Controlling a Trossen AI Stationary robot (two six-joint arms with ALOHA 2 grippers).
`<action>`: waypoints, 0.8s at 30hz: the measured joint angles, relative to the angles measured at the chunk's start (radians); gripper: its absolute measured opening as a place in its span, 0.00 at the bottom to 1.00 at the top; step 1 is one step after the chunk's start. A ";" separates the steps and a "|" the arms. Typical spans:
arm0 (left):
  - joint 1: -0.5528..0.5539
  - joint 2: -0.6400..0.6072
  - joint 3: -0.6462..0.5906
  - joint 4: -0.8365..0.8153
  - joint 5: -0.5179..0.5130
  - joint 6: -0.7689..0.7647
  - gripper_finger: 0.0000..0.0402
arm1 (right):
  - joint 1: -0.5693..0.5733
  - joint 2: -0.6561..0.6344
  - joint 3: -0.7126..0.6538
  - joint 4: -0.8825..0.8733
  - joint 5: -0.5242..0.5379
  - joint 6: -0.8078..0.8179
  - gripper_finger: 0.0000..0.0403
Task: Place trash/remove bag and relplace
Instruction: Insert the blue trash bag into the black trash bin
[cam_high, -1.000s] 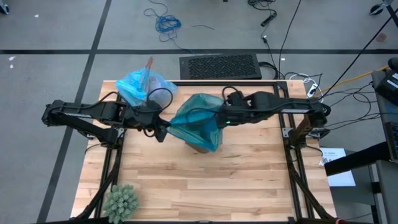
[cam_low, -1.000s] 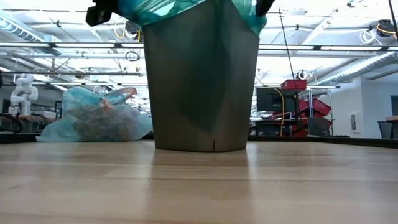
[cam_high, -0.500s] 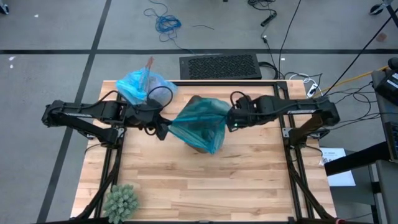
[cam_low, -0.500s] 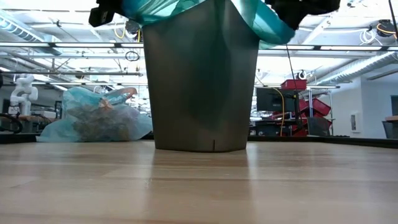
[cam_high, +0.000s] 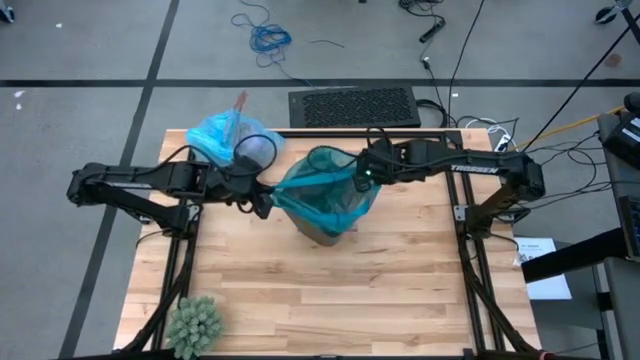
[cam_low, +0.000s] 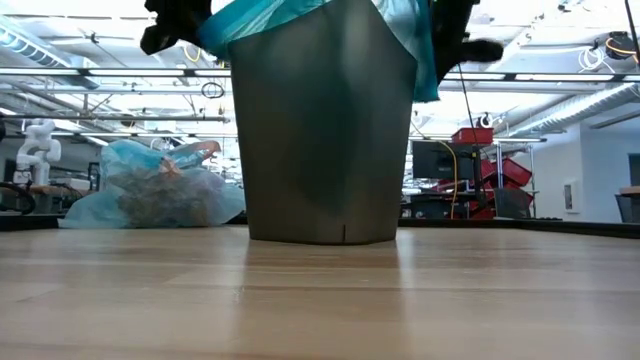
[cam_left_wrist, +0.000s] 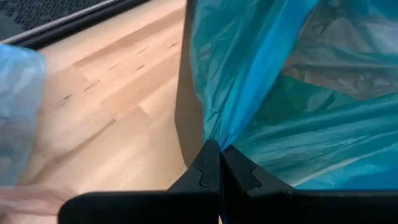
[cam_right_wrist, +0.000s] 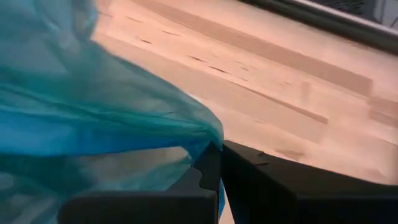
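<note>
Two end effectors, left end effector (cam_high: 262, 203) and right end effector (cam_high: 366, 174), are clamped on the teal bag (cam_high: 325, 195); overstretching may tear it or topple the bin (cam_low: 322, 130).

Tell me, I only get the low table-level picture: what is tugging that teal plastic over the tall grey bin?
Observer: Both. The left gripper is shut on the teal plastic bag, as its wrist view shows.
Operator: And the other?
Observer: The right gripper is shut on the bag's opposite edge.
Operator: Anything near the camera?
Observer: A green spiky ball sits on the wooden table, at the near left corner.
</note>
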 joint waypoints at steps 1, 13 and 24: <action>0.000 0.000 -0.007 0.000 -0.003 -0.012 0.00 | -0.009 0.000 -0.021 0.029 -0.013 -0.013 0.00; 0.000 0.001 -0.074 0.009 -0.005 -0.098 0.00 | -0.034 -0.008 -0.094 0.174 -0.144 -0.044 0.00; 0.000 0.001 -0.073 0.027 -0.014 -0.118 0.00 | -0.067 -0.030 -0.094 0.176 -0.162 -0.078 0.00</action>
